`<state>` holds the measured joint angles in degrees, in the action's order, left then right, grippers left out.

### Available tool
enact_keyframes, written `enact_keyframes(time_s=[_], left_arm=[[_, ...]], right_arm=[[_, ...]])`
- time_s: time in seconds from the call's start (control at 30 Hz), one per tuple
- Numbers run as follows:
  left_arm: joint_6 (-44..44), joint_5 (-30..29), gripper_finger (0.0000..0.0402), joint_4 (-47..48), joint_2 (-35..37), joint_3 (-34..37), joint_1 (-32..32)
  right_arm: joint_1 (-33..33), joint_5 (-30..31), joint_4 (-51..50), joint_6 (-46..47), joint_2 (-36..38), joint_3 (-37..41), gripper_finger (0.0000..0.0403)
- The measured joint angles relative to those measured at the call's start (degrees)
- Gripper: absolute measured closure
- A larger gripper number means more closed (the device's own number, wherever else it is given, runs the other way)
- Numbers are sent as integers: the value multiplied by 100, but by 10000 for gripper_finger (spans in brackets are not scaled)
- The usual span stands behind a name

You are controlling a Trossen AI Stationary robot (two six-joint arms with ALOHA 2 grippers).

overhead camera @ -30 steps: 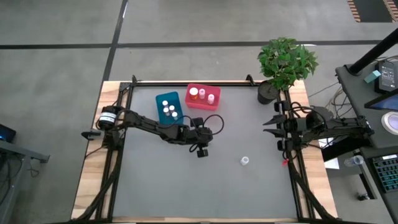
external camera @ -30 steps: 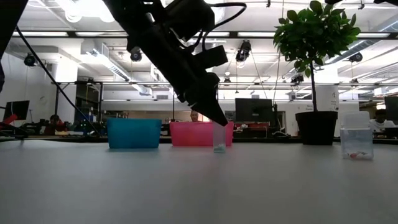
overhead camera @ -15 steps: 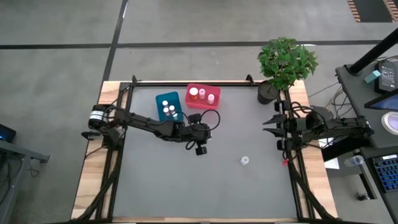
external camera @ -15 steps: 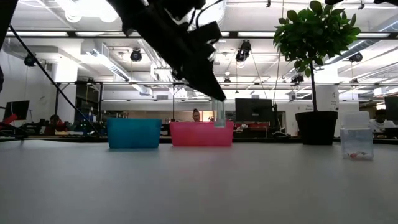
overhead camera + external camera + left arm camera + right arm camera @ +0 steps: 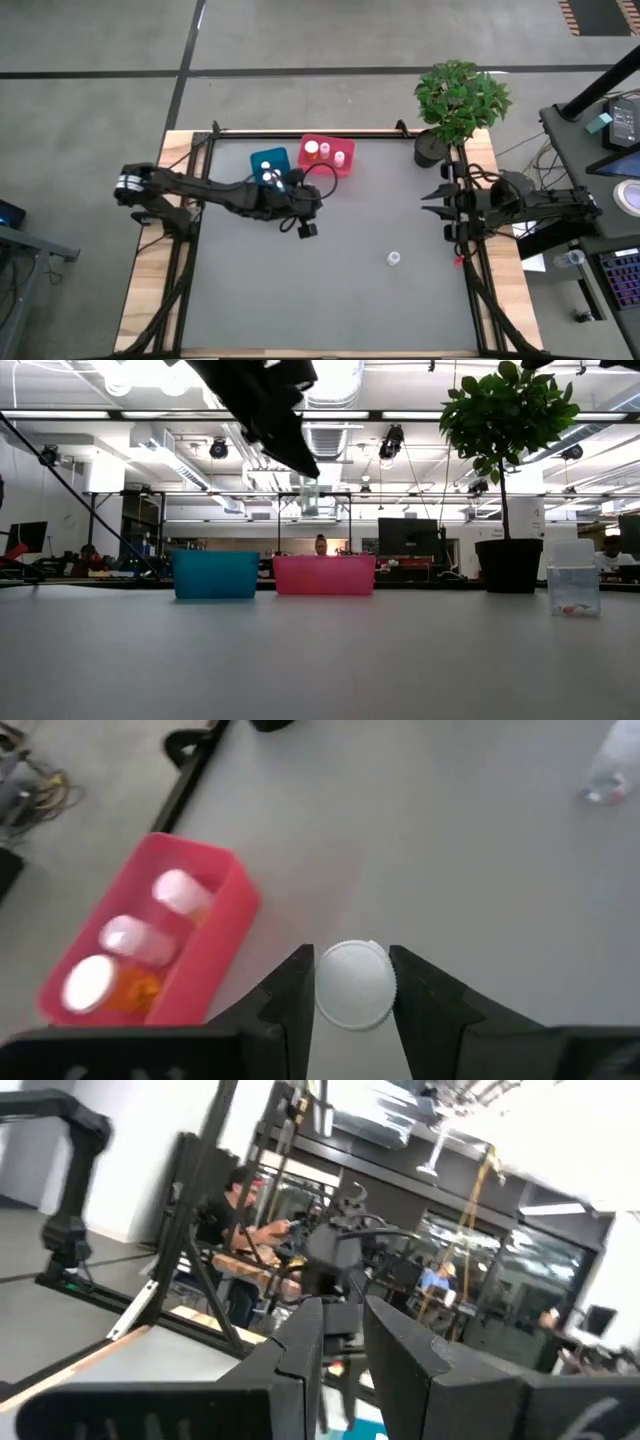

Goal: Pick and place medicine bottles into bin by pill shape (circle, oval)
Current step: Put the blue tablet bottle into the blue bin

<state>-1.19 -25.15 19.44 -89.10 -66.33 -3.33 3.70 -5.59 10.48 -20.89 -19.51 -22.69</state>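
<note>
My high cam sits above the table (image 5: 400,300), looking straight down; whole top and both arms in frame, plus floor around. Low cam is at tabletop level, looking flat across the table (image 5: 320,660) into the lab behind. Both show the teal bin (image 5: 262,160) (image 5: 215,575), red bin (image 5: 345,165) (image 5: 323,575) and potted plant (image 5: 460,95) (image 5: 505,420). Left wrist cam looks down past its own fingers (image 5: 290,1000), close over the table, and shares the red bin (image 5: 215,945) with high. Right wrist cam faces roughly level across toward the room; teal bin edge (image 5: 365,1430) just shows.
</note>
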Motion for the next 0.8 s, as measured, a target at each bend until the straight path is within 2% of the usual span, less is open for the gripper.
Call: enact_keyframes(time_s=[0.2, 0.37, 0.63, 0.8], left_arm=[[0, -284, 305, 507, 468, 7, 26], [-9, -361, 305, 721, 731, 13, 102], [-82, -421, 305, 752, 910, 16, 176], [-339, -632, 305, 1099, 911, 19, 232]], right_arm=[[0, -381, 519, -227, 58, 232, 337], [0, -187, 640, -293, 225, 351, 337], [0, -183, 594, -225, 363, 360, 337], [0, -187, 583, -271, 369, 360, 337]])
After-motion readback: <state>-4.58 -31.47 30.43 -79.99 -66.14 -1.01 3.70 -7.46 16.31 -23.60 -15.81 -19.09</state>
